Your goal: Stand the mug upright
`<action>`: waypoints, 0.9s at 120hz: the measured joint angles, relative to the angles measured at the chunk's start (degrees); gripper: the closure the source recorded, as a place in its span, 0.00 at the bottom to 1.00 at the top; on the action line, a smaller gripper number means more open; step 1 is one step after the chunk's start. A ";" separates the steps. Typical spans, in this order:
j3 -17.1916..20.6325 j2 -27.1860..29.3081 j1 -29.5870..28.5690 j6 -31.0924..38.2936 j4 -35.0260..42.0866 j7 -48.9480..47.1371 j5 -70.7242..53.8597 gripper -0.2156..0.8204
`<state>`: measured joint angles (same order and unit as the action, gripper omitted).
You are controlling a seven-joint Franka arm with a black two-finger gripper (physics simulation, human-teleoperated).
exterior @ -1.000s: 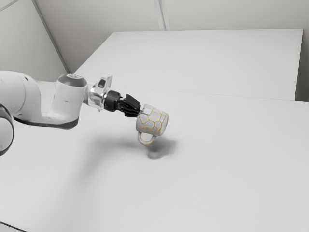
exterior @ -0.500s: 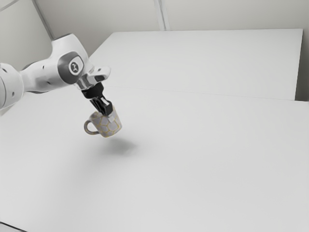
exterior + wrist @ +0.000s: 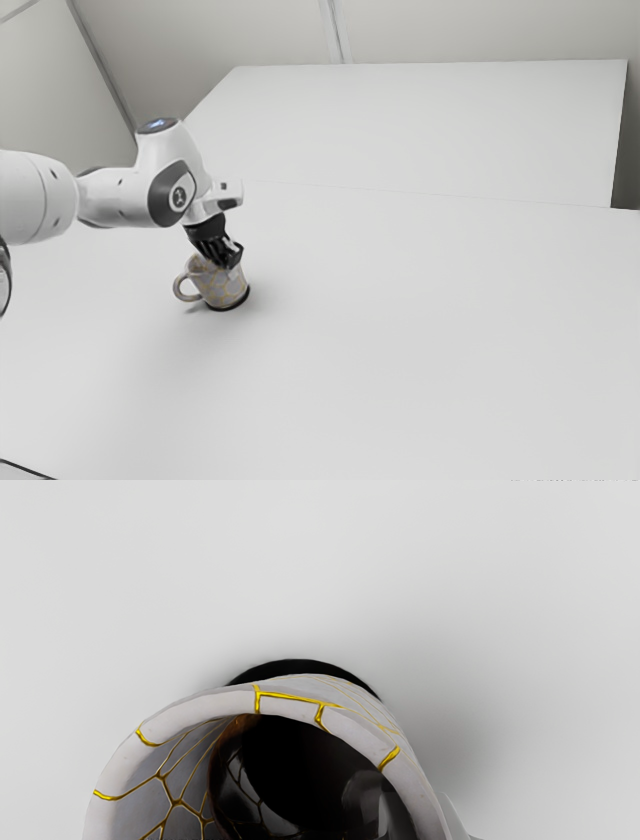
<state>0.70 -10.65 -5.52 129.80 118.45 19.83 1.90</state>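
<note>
The white mug with yellow lines [image 3: 220,289] is base down at the table, leaning slightly, its handle toward the exterior view's left. A dark band shows at its base; whether the whole base touches the table, I cannot tell. My gripper [image 3: 233,266] comes down from above onto the rim on the side away from the handle. In the wrist view the mug [image 3: 200,705] shows its open mouth and dark inside. My gripper [image 3: 421,816] pinches the mug's wall there, one fingertip inside and one outside.
The white table [image 3: 430,340] extends around the mug. Behind it, a pale raised panel or surface [image 3: 420,130] meets the table along a thin seam. A dark thin line [image 3: 28,469] crosses the near left corner of the exterior view.
Held by my gripper, the mug has swung from sideways to nearly upright and moved toward the exterior view's left. Over the last half second it came down to the table as my arm lowered.
</note>
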 joint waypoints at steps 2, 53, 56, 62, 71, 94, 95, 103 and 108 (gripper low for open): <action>0.00 -0.08 0.00 0.22 0.06 -0.24 0.09 0.86; 0.09 4.70 0.38 -1.02 -3.28 -4.72 1.14 0.30; 0.09 4.70 0.37 -2.15 -4.98 -4.89 1.30 0.29; 0.09 4.42 0.34 -4.84 -8.86 -5.23 1.55 0.27; 0.07 3.10 0.31 -10.15 -16.78 -5.69 1.77 0.25; -0.25 1.65 0.37 -23.91 -32.76 -6.60 1.86 0.23; -0.28 1.62 0.38 -24.40 -33.24 -6.63 1.86 0.23; -0.39 1.46 0.41 -27.81 -36.46 -6.91 1.81 0.22; -0.42 1.41 0.60 -29.58 -37.76 -7.07 1.75 0.22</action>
<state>0.28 -9.24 -4.92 100.22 80.69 12.76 3.65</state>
